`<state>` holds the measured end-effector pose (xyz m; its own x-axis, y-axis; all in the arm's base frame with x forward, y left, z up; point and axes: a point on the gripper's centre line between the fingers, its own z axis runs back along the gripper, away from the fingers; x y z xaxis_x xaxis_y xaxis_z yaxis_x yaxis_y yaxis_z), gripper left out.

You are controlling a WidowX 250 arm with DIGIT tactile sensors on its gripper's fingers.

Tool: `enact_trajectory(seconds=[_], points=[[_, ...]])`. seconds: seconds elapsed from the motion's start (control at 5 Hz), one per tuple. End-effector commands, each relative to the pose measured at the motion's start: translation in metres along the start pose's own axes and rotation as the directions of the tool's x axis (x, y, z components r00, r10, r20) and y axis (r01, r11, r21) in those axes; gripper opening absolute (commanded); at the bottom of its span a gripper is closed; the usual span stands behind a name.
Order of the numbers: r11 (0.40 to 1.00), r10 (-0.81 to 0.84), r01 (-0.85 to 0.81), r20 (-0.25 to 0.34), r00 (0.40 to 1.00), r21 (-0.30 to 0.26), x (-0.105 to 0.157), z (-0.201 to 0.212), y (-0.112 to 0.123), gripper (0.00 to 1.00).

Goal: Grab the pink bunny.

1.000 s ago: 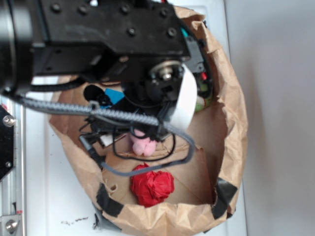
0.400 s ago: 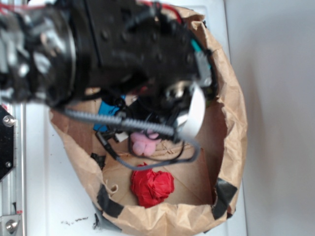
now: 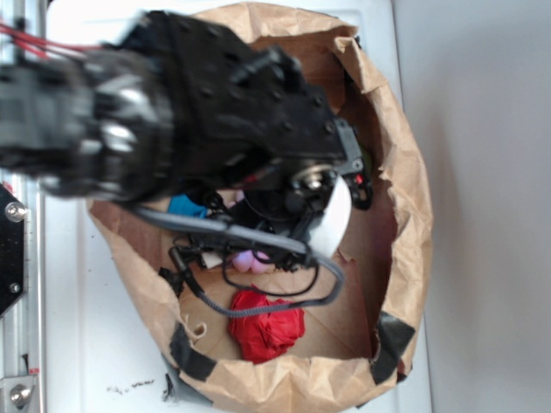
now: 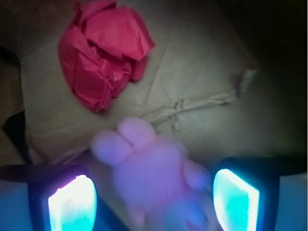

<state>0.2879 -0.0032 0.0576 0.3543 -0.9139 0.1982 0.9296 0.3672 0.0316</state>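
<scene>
Two views, and they show different things. Wrist view: the fingers (image 4: 154, 197) stand wide apart, one glowing pad (image 4: 72, 202) on each side of the pink bunny (image 4: 154, 178), with a gap between each pad and the plush. The bunny lies between them on the brown paper floor, blurred, ears pointing toward the red fabric lump (image 4: 103, 45), which sits close to the bunny, just beyond the ears.

Exterior view: the arm (image 3: 189, 129) covers most of the paper bag (image 3: 405, 215); only a small pink patch of the bunny (image 3: 245, 259) shows beneath black cables (image 3: 258, 292). The fingers themselves are hidden here.

Bag contents: the bunny near the middle, the red lump (image 3: 265, 323) just beside it toward the near rim, and a blue item (image 3: 185, 206) beyond the bunny, mostly covered by the arm. The bag stands on a white bench (image 3: 86, 344), rim folded, with black tape patches (image 3: 392, 344).
</scene>
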Motion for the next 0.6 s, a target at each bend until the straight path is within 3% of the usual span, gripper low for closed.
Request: enact_trajectory(seconds=[0.0, 0.4], points=[[0.998, -0.063, 0.063, 0.005, 0.998, -0.014, 0.026, -0.01, -0.011, 1.0], [0.998, -0.058, 0.058, -0.069, 0.996, 0.003, 0.031, -0.027, -0.01, 1.0]])
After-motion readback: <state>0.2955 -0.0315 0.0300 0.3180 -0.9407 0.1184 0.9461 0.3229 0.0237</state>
